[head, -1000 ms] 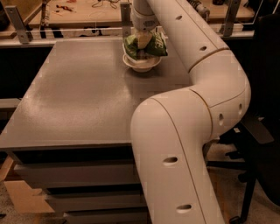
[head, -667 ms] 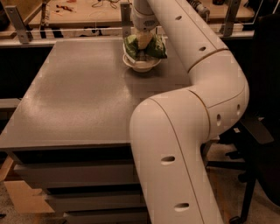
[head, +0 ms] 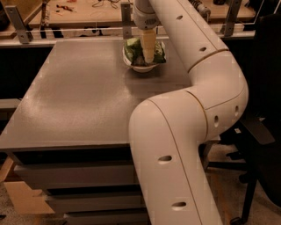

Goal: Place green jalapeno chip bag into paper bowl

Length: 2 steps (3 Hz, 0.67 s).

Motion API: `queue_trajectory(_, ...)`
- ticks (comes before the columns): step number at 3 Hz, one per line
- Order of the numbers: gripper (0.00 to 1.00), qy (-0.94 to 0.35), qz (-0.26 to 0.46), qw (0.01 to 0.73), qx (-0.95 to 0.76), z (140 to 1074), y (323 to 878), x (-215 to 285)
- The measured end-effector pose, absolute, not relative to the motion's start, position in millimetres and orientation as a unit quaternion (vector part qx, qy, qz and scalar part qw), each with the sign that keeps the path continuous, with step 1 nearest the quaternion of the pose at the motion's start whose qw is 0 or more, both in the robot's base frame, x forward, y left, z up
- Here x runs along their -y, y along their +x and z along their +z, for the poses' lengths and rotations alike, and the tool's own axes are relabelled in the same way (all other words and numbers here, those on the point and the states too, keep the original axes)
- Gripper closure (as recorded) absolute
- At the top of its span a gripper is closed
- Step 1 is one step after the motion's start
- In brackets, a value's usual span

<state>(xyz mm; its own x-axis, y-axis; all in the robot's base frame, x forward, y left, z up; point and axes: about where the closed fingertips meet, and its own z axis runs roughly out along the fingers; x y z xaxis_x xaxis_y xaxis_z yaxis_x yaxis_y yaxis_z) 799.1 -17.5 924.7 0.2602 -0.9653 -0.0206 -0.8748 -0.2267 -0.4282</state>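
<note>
The green jalapeno chip bag (head: 131, 50) lies crumpled in the white paper bowl (head: 142, 68) at the far middle of the grey table (head: 79, 96). The bag spills over the bowl's rim on both sides. My gripper (head: 149, 57), open and tilted, is rising above the middle of the bag. It hides the bag's centre and lettering.
My thick white arm (head: 184, 132) loops from the lower right across the table's right half. Behind the table runs a metal rail (head: 66, 31) and a workbench with tools (head: 66, 8). A dark office chair (head: 259, 132) stands at the right. Drawers (head: 70, 176) sit below the table top.
</note>
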Motion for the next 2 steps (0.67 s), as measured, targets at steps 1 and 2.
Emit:
queue_trajectory(1, 0.0, -0.772, -0.127, 0.183, -0.595, 930, 798, 20)
queue_trajectory(2, 0.0, -0.753, -0.128, 0.18, -0.62, 932, 796, 52)
